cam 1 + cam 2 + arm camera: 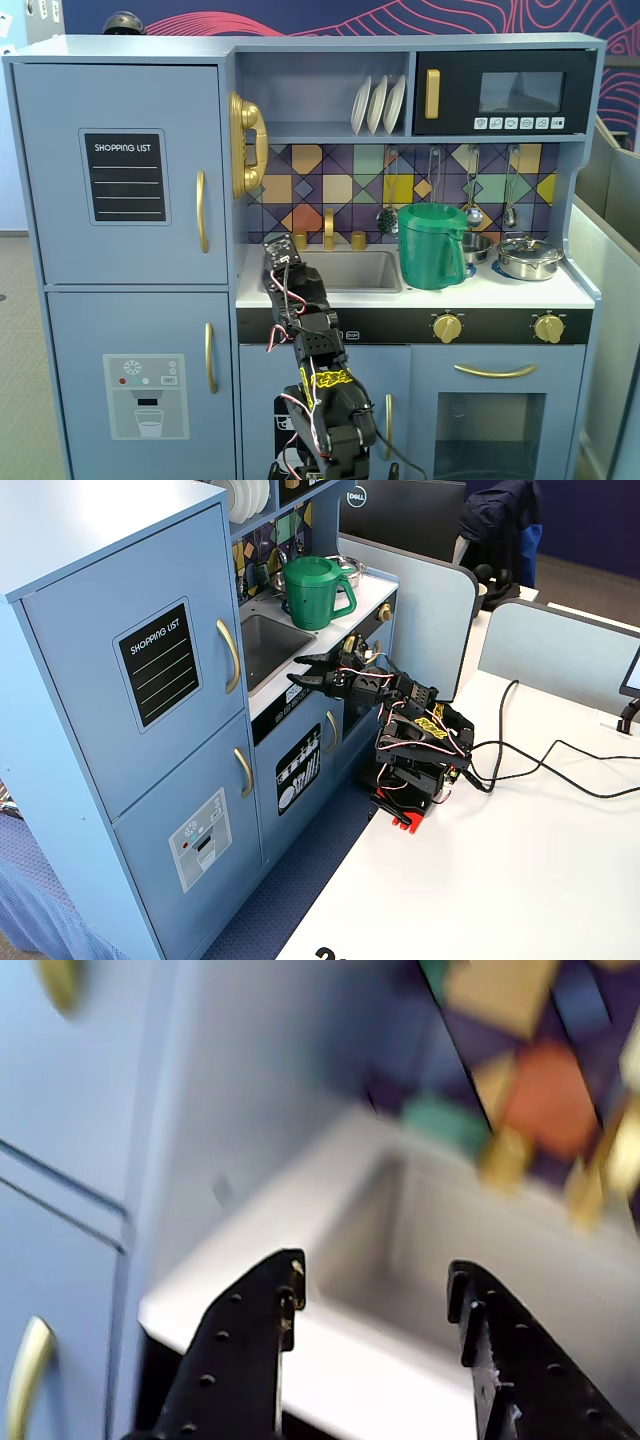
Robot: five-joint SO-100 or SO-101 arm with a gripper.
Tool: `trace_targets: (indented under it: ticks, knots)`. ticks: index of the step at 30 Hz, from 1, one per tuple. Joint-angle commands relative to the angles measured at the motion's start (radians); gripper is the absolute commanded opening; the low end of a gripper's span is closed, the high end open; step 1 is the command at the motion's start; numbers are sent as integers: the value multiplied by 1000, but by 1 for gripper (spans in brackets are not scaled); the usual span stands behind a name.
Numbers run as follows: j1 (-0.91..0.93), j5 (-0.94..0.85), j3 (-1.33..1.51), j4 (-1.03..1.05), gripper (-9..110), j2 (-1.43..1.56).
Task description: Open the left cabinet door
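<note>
The left cabinet door (130,170) is pale blue-grey with a black "SHOPPING LIST" panel (124,177) and a vertical gold handle (202,210). It is shut, and it also shows in the other fixed view (130,670) with its handle (230,655). My gripper (277,248) is open and empty. It hovers at the front edge of the white counter by the sink, to the right of the handle and apart from it (297,670). In the wrist view my gripper (375,1280) has its jaws spread over the sink (450,1250), with the bottom of the handle (58,980) at top left.
The lower door with the dispenser picture (145,395) has its own gold handle (210,357). A green pitcher (432,245), a steel pot (528,257) and gold taps (328,228) stand on the counter. A gold toy phone (245,145) hangs beside the door. Cables (540,765) trail across the white table.
</note>
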Motion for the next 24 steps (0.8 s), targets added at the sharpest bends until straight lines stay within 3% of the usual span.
trace_targets:
  ticks: [1, 24]
  knots:
    - [-87, -51, -86, -77, 13, -17]
    - [-376, -206, -265, -388, 15, -385]
